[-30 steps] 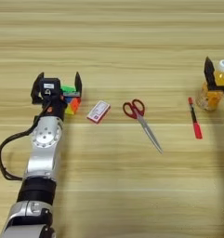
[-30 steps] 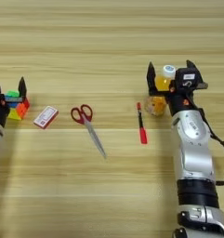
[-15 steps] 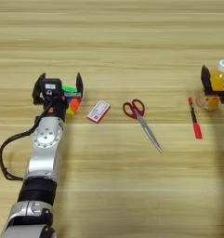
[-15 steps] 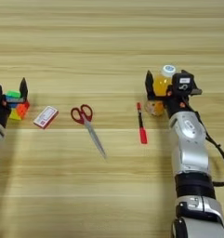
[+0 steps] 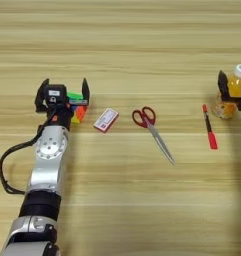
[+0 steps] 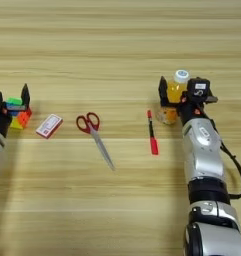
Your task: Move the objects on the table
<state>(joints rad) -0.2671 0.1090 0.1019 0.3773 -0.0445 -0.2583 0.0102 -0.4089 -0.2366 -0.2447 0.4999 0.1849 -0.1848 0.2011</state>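
My left gripper stands open at the left of the table, and the multicoloured puzzle cube sits low between its fingers, close to the right one. The red-and-white card lies just right of the cube. Red-handled scissors lie in the middle with their blades pointing toward me. Further right lies the red pen. My right gripper is open around the upright bottle of orange drink; one finger is at its left side, and the other is mostly hidden behind the gripper's head.
Both forearms reach up from the near edge, with a black cable looping beside each. Bare wood lies beyond the row of objects and between the two arms.
My right gripper has moved left and down around the bottle, and its fingers have stayed wide open. The left gripper and the other objects have not moved.
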